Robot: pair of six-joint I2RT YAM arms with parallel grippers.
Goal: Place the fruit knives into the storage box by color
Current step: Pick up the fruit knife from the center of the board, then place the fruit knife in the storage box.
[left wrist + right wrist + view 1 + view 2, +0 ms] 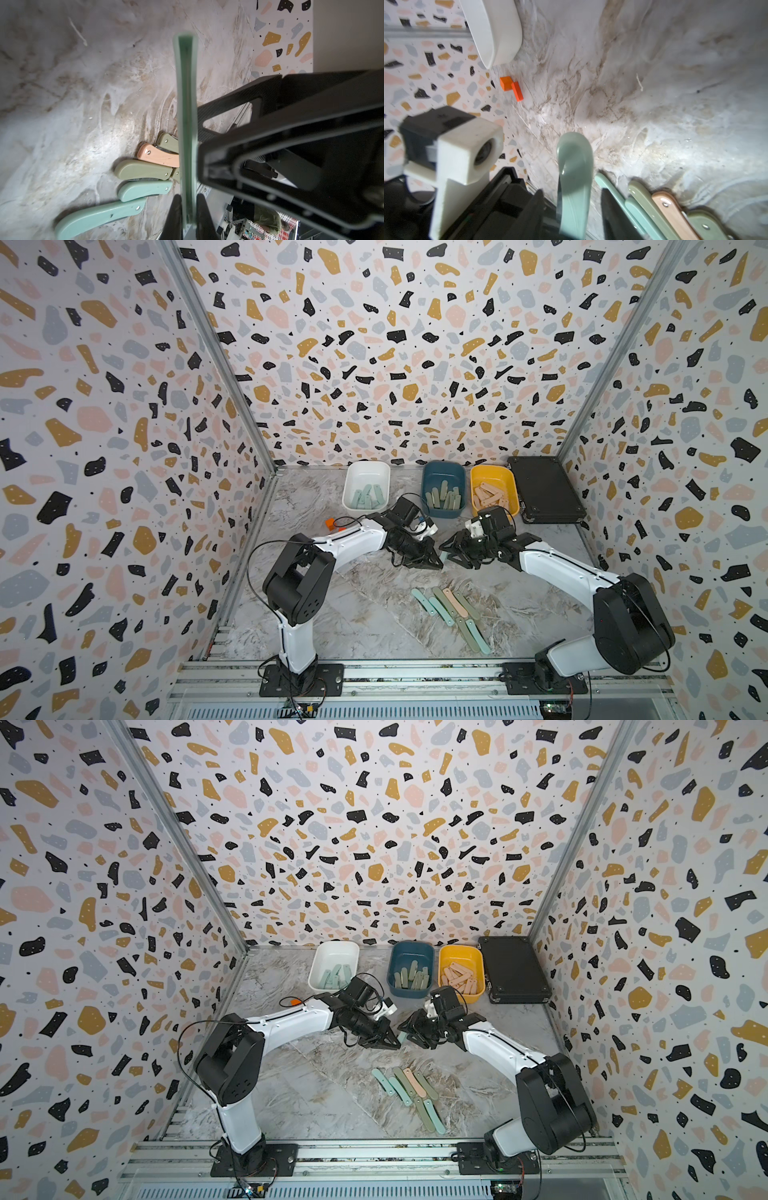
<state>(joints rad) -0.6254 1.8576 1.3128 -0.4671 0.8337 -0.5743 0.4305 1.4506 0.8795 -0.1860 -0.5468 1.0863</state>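
Left gripper (188,207) is clamped on the mint-blue knife (186,104), held in the air; your right gripper (574,207) has its jaws apart around it. You seem mid-handover. Next, back the right clear, then carry the knife to the white tub (368,476), between 10 and 11 o'clock in a top view; loose knives (451,614) wait at 6.

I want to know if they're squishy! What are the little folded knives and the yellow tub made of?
Knives: handles look like hard, smooth, glossy plastic in pastel colours, with tiny shiny metal rivets; a thin metal edge seems to peek out of the pink one. Yellow tub: probably moulded plastic, smooth, with rounded corners and one even colour. Likely not squishy.
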